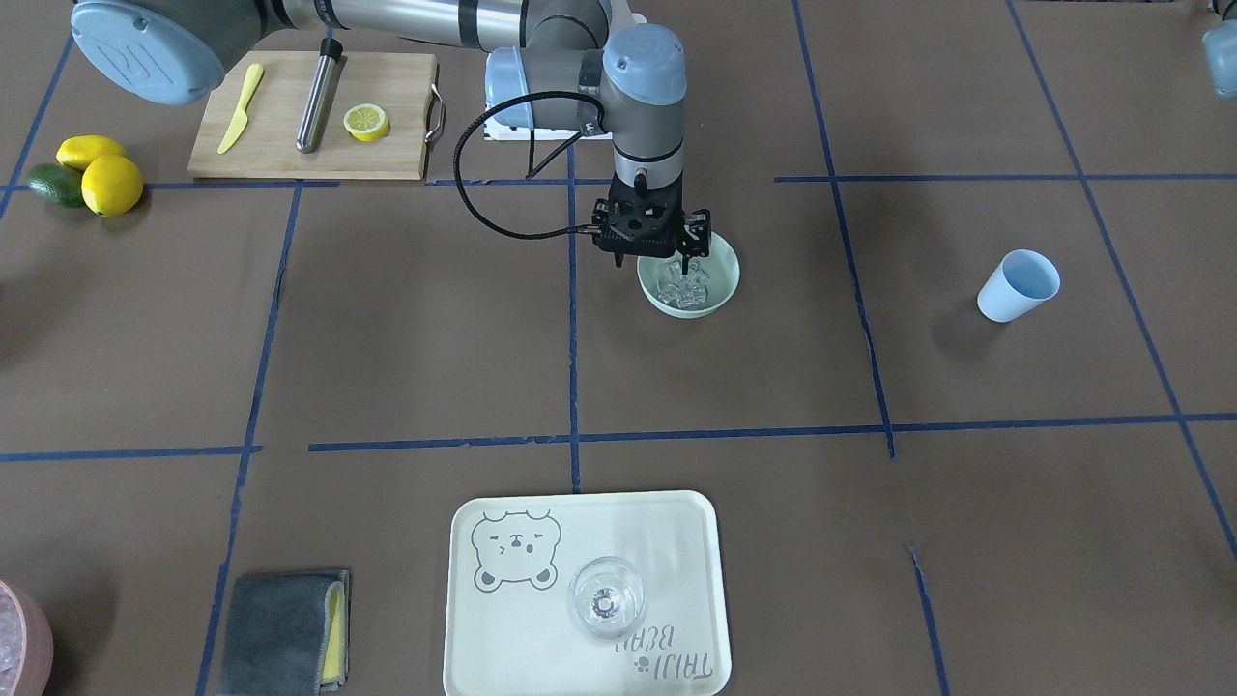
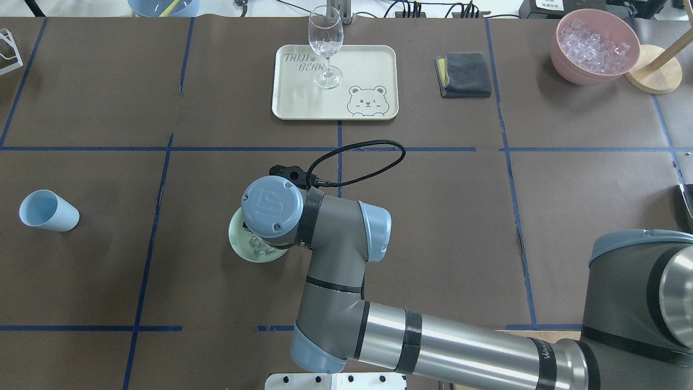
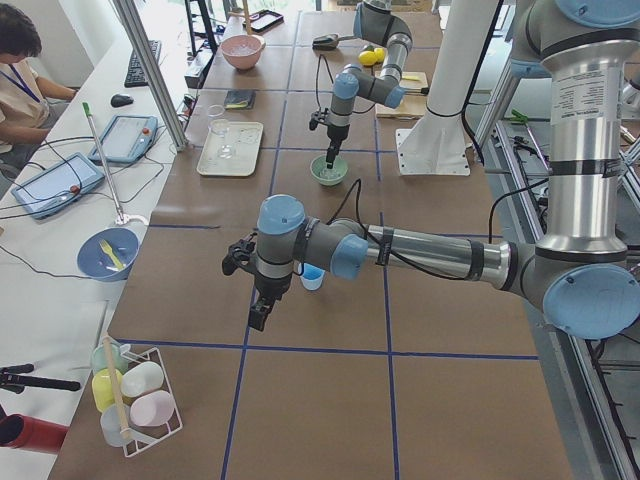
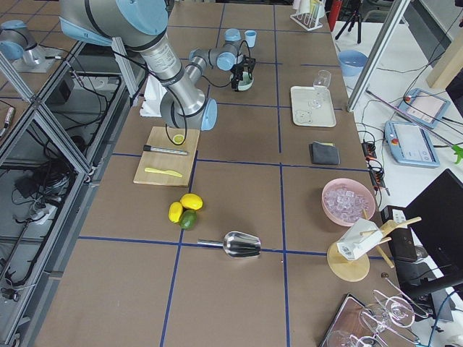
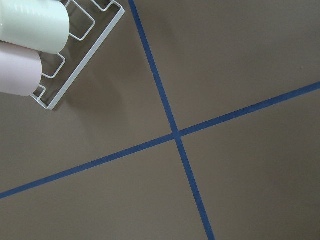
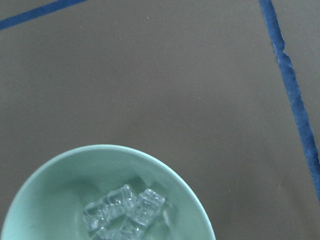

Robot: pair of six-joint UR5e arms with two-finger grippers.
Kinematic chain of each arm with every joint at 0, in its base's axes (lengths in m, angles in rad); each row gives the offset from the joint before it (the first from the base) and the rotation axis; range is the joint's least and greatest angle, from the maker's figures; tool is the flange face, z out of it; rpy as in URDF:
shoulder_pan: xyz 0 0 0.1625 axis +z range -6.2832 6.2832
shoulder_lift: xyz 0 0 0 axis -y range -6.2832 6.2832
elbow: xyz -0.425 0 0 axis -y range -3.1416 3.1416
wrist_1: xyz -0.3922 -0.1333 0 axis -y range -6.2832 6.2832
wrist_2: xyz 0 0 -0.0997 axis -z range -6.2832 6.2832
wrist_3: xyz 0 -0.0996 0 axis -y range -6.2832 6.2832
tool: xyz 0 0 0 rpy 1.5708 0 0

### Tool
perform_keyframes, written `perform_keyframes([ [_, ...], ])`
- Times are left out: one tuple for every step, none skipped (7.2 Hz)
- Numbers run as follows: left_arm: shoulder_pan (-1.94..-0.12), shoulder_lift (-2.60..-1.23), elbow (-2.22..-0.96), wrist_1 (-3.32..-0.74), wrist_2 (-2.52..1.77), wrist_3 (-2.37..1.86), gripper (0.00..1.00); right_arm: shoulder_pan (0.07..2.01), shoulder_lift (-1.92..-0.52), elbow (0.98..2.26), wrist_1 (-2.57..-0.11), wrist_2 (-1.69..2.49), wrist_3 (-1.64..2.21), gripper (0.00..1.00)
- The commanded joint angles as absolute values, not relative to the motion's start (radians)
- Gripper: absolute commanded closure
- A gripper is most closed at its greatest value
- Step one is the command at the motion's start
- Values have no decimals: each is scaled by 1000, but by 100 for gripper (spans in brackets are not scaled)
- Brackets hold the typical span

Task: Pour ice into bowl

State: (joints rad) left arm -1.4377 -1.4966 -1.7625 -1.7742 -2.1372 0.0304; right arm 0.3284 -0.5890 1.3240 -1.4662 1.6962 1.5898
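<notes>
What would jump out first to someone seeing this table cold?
The right end effector hangs over the mint-green bowl near the table's middle, and a small heap of ice cubes already lies inside it. Off to the robot's left, a light blue cup stands upright. A pink bowl heaped with more ice stands at the far right corner.

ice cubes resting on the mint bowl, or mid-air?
Touching. The right wrist view shows the ice heaped on the floor of the bowl, with no gap beneath.
</notes>
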Motion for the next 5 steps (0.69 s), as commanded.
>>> perform_keyframes([
  [-1439, -1496, -1766, -1775, -2137, 29, 0, 327, -584, 1313, -1497, 1712, 1574, 69],
  [-1439, -1496, -1764, -1778, -2135, 28, 0, 327, -583, 1316, -1505, 1715, 1580, 87],
  [-1439, -1494, -1767, -1779, -2135, 8, 0, 328, -592, 1325, -1499, 1732, 1572, 100],
  [-1439, -1494, -1766, -1779, -2135, -1, 0, 328, -592, 1339, -1502, 1733, 1572, 100],
  [-1439, -1494, -1763, -1781, -2135, -2, 0, 351, -600, 1382, -1508, 1747, 1572, 100],
])
